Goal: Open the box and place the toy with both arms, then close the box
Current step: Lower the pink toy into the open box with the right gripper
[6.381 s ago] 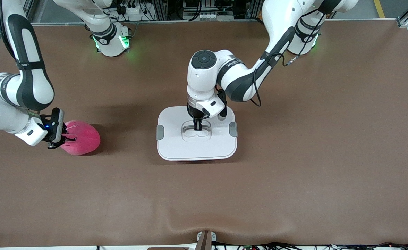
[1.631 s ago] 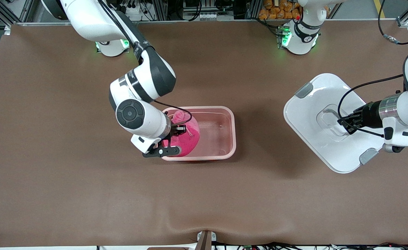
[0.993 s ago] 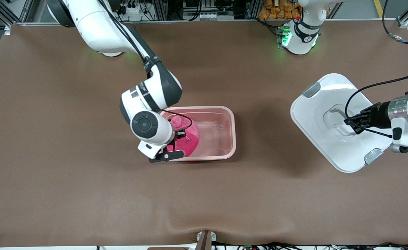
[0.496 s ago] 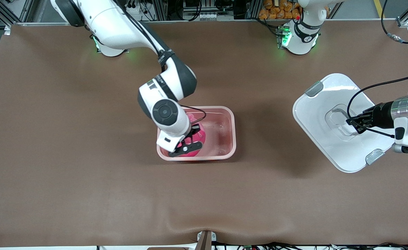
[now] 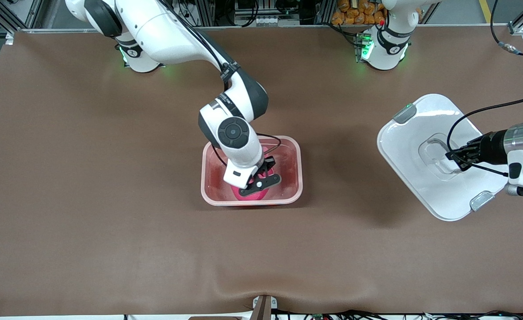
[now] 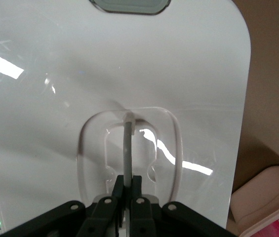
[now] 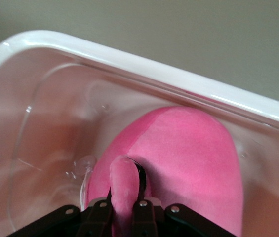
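The open translucent pink box (image 5: 295, 153) sits mid-table. The hot-pink plush toy (image 5: 248, 194) is inside it, mostly hidden under my right arm in the front view. In the right wrist view the toy (image 7: 188, 158) fills part of the box (image 7: 129, 64), and my right gripper (image 7: 126, 197) is shut on its ear. My right gripper (image 5: 258, 180) is inside the box. The white lid (image 5: 415, 146) is tilted, off the box, at the left arm's end of the table. My left gripper (image 5: 453, 158) is shut on the lid's grey handle (image 6: 128, 143). The lid (image 6: 129, 64) fills the left wrist view above my left gripper (image 6: 128, 183).
The brown table mat (image 5: 110, 222) is bare around the box. A corner of the pink box (image 6: 262, 197) shows in the left wrist view. A small bracket (image 5: 263, 306) sits at the table's edge nearest the front camera.
My right gripper has carried the toy from beside the box into it. My left gripper with the lid has moved well away from the box.
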